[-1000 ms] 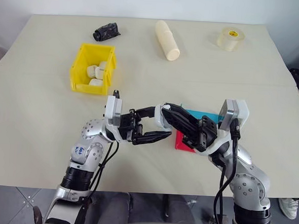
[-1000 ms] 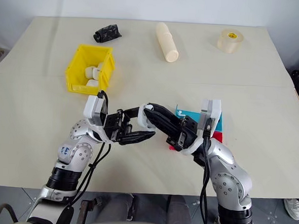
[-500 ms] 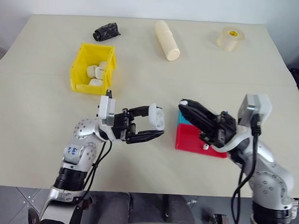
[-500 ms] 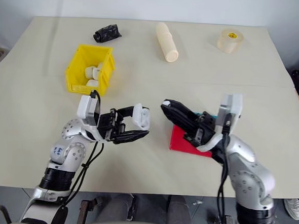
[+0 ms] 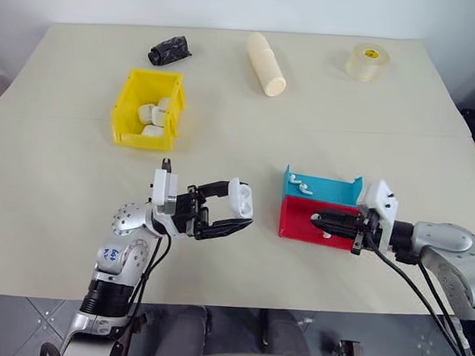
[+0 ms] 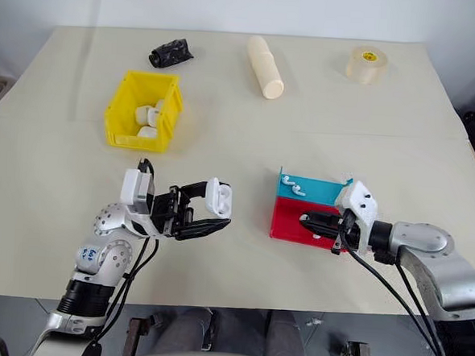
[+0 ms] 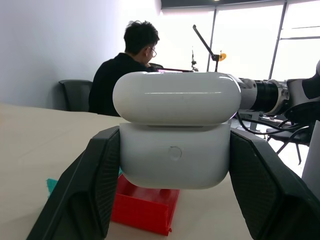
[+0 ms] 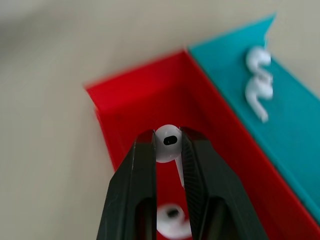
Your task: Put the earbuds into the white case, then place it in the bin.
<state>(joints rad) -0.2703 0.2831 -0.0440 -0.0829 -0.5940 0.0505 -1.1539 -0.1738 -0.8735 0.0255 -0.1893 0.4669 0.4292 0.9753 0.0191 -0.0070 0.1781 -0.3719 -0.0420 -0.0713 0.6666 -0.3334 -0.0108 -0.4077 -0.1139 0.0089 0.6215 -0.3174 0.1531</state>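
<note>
**Case held at left, earbud pinched at right over the red tray**

Left gripper (image 5: 234, 212) closed on the white case (image 5: 240, 197), holding it above the tabletop (image 5: 60, 175) near the front edge, left of centre. In the left wrist view, case (image 7: 175, 129) seated between the two black fingers (image 7: 95, 185), lid swung open.

Right gripper (image 8: 169, 141) narrowed onto one earbud (image 8: 168, 143), rounded head pinched between the fingertips, stem pointing down behind them. Held over the red tray (image 5: 299, 218), at the near right of the tabletop. A second earbud (image 8: 172, 220) lying in the red tray just below the gripper. Two more earbuds (image 8: 258, 82) lying close together in the blue tray (image 5: 325, 188), which sits touching the far side of the red one; seen from the head as small white shapes (image 5: 299, 184) at the blue tray's left end.

Yellow bin (image 5: 129, 107) at the far left, well apart from both grippers, with several white cases (image 5: 153, 114) inside. Along the far edge: a crumpled black item (image 5: 169, 50) at left, a long cream cylinder (image 5: 265, 63) at centre, a roll of clear tape (image 5: 366, 62) at right.

A seated person (image 7: 122, 70) beyond the tabletop in the left wrist view, back turned.
</note>
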